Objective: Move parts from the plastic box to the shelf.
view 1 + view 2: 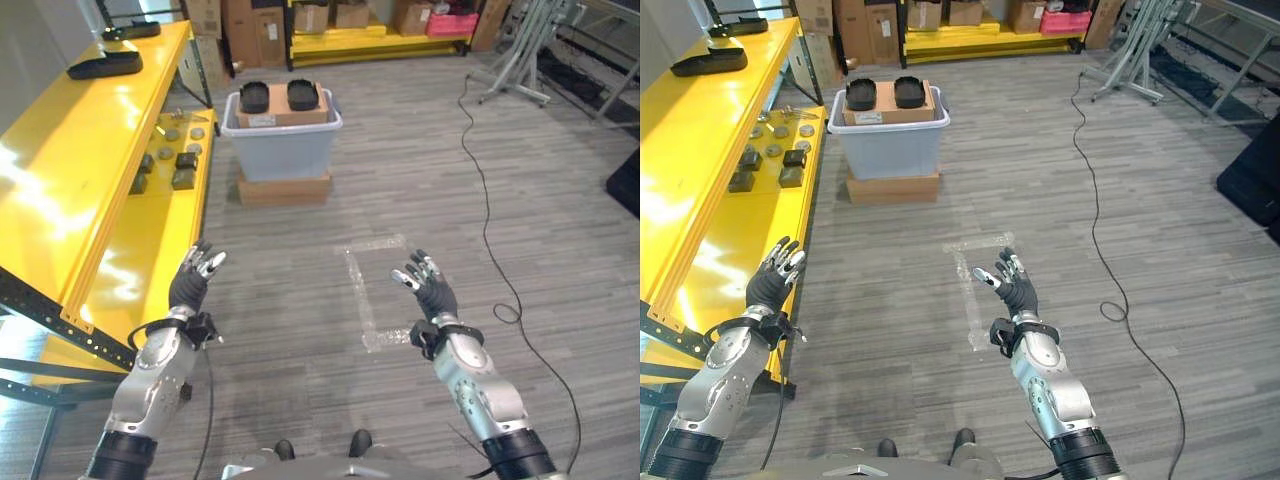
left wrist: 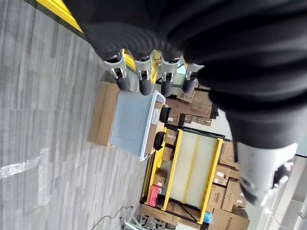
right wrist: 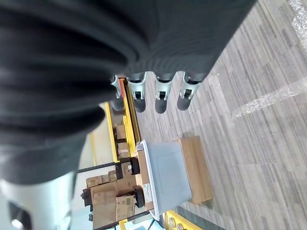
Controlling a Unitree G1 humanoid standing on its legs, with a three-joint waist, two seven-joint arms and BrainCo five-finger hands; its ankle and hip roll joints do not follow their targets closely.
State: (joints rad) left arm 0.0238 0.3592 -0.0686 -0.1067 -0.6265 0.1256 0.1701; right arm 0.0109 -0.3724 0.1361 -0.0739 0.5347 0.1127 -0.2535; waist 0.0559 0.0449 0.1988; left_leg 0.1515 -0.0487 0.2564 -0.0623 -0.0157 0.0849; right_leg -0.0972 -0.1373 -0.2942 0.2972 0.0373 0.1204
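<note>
A pale grey plastic box point(image 1: 280, 148) stands on a flat cardboard base point(image 1: 284, 188) some way ahead on the floor. On the cardboard across its top lie two black parts point(image 1: 254, 96). The yellow shelf point(image 1: 60, 190) runs along my left, with several small dark parts point(image 1: 183, 178) on its lower level. My left hand point(image 1: 192, 280) is raised beside the shelf's front edge, fingers relaxed, holding nothing. My right hand point(image 1: 428, 288) hovers over the floor, also open and empty. Both hands are well short of the box point(image 2: 129, 122).
Two black trays point(image 1: 104, 64) lie on the shelf's top level. Clear tape marks point(image 1: 362, 290) are stuck to the floor between my hands. Cardboard boxes point(image 1: 255, 28) and a low yellow rack stand at the back. A metal stand point(image 1: 530, 50) is at the far right.
</note>
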